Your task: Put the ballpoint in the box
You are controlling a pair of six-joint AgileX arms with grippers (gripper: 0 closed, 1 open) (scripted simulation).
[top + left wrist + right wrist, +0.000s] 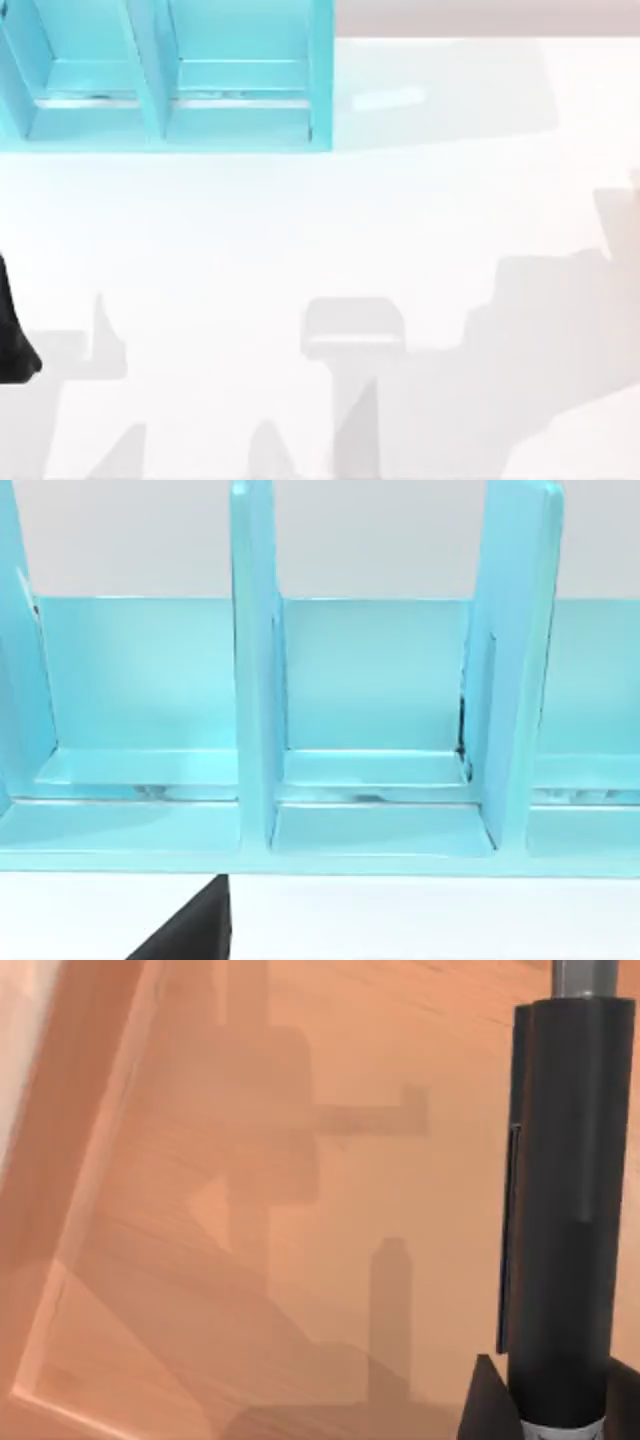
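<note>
The ballpoint (560, 1210) is in my right gripper (552, 1415). The claw is clenched on the pen's low end, near its white band. The pen stands straight up from it, with a grey cap end on top. Under it I see brown wood with shadows on it, and I cannot tell how far it is from the box (150, 90).

I think the pen is light, stiff and smooth. It could slip or tip if the hold is loose. A grip near the middle would keep it steadier, I guess.

The box is light blue and has thin walls that split it into open slots. The slots I can see have nothing in them. The box sits at the far left of the white table (400, 230).

My left gripper (190, 930) waits just in front of the box (255, 680), facing its slots. I cannot tell if that claw is released or clenched.
</note>
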